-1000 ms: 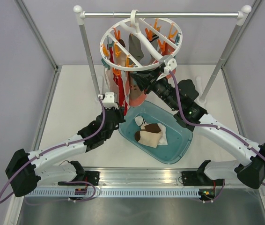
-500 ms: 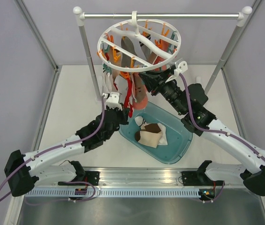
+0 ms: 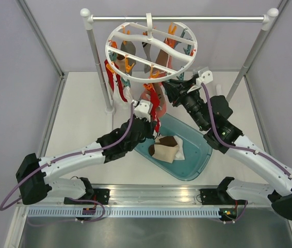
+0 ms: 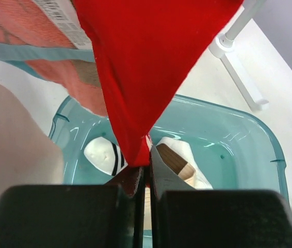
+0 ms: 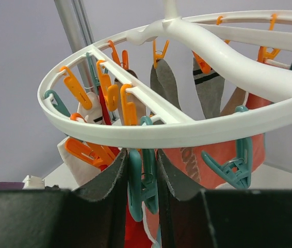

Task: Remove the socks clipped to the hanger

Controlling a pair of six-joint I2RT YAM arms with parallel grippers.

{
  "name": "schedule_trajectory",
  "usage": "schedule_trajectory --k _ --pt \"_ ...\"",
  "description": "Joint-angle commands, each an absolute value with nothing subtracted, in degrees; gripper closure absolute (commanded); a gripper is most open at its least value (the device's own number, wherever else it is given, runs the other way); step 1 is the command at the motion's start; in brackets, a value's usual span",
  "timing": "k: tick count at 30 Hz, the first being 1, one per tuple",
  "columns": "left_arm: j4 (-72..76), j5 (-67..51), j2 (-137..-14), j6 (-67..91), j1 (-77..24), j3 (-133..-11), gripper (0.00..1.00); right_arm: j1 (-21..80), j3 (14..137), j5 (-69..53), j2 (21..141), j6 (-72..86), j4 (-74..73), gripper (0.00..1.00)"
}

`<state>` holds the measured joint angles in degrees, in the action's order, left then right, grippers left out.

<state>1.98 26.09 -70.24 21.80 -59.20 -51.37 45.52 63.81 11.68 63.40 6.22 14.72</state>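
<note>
The white ring hanger (image 3: 151, 49) hangs by its hook from the rail, with orange and teal clips and several socks clipped on. My left gripper (image 3: 151, 120) is below it, over the bin's far-left edge. In the left wrist view the gripper (image 4: 146, 168) is shut on the lower tip of a red sock (image 4: 146, 62), which stretches up toward the hanger. My right gripper (image 3: 169, 84) is at the ring's near rim. In the right wrist view the gripper (image 5: 143, 178) has a teal clip (image 5: 143, 188) between its fingers just under the ring (image 5: 187, 132).
A teal bin (image 3: 203, 155) lies under the hanger and holds a white striped sock (image 4: 102, 155) and a brown-and-beige sock (image 3: 166, 147). The metal rail (image 3: 177, 17) stands on white-capped posts (image 3: 98, 62). A coral cloth (image 4: 37, 31) hangs beside the red sock.
My left gripper has moved right toward the bin, pulling the red sock along. The hanger has turned and tilted. My right gripper has moved right at the ring's rim.
</note>
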Motion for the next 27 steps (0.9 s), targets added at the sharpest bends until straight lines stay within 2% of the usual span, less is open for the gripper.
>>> schedule_trajectory --k 1,9,16,21,27 --pt "1.93 24.26 -71.89 21.79 -59.59 -54.49 0.98 45.44 62.58 15.02 61.00 5.10 13.45 0.71" --pt "2.02 22.59 -75.49 23.90 -60.03 -55.90 0.98 45.44 61.70 15.12 59.07 5.10 12.48 0.59" --pt "2.11 22.32 -77.60 24.34 -60.38 -57.04 0.98 45.44 60.91 11.69 57.31 4.40 10.81 0.40" --pt "2.11 22.24 -79.19 24.70 -60.56 -57.83 0.98 45.70 61.34 9.85 56.86 3.87 9.40 0.36" --pt "2.11 22.24 -81.03 25.05 -60.73 -59.06 0.98 47.54 66.35 11.25 61.25 1.85 6.77 0.36"
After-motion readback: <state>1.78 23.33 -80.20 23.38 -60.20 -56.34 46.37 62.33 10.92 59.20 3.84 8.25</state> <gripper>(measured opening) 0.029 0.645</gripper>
